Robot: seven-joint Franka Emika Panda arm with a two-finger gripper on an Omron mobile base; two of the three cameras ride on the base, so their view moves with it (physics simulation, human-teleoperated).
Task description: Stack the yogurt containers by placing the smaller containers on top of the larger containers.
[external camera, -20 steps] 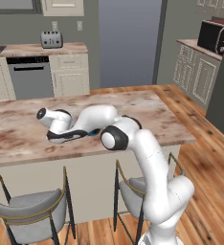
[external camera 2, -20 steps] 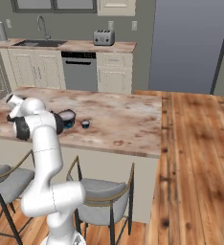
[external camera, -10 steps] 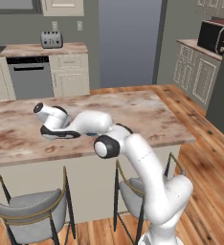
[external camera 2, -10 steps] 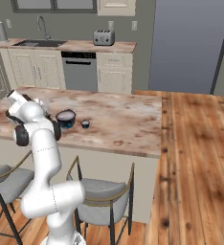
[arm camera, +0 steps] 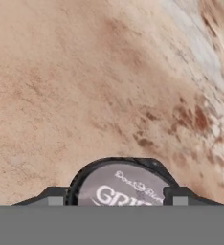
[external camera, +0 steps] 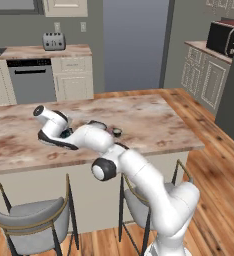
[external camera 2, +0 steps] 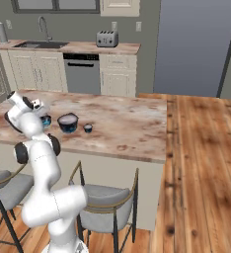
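Three dark-blue tubs stand in a row on the marble island (external camera 2: pixel 127 123). The widest tub (external camera 2: pixel 67 122) is in the middle. The tiny tub (external camera 2: pixel 88 128) (external camera: pixel 117 132) is to its right and the medium tub (external camera 2: pixel 46 120) (external camera: pixel 67 133) to its left. My gripper (external camera 2: pixel 43 113) hangs right over the medium tub. In the hand view the medium tub's dark lettered lid (arm camera: pixel 118 182) lies close below, and my gripper (arm camera: pixel 115 197) stands open with its fingertips (arm camera: pixel 56 197) on either side of the lid.
Two grey bar stools (external camera 2: pixel 102 212) (external camera: pixel 31 225) stand along the island's near edge. Bare marble lies right of the tubs. The back counter carries a toaster (external camera 2: pixel 106 38) and a sink (external camera 2: pixel 41 43), and a microwave (external camera: pixel 223 37) sits at the far right.
My arm has shifted, but my gripper has stayed near the medium tub. The three tubs have not moved.
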